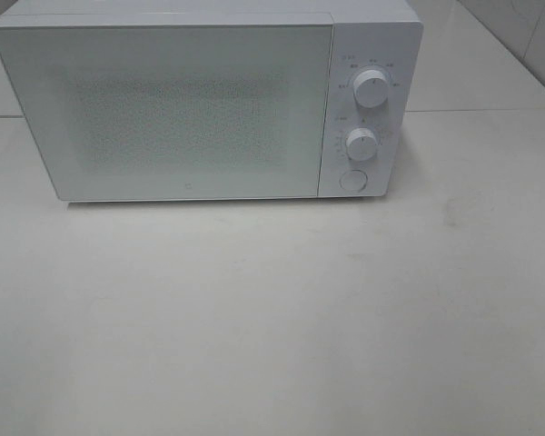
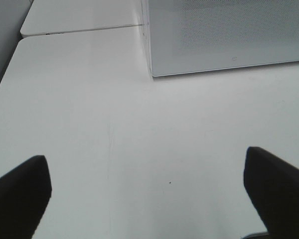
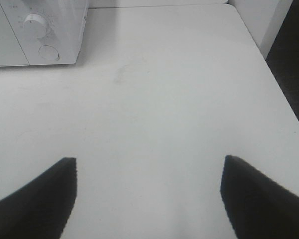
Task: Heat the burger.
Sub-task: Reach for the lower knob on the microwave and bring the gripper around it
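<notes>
Up close, left gripper (image 2: 145,162) and right gripper (image 3: 149,163) both hang over the table (image 1: 272,309), fingers spread wide, holding nothing, probably kept back clear of the work. Farther back, microwave (image 1: 182,109) sits door shut, upper knob (image 1: 371,87) facing front within reach. No burger in any view; maybe behind that door, can't tell.

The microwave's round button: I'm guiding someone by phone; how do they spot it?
Find the white microwave at the back of the table. On its right-hand control strip, the button sits lowest. It is flat, unlike the two raised knobs above.
</notes>
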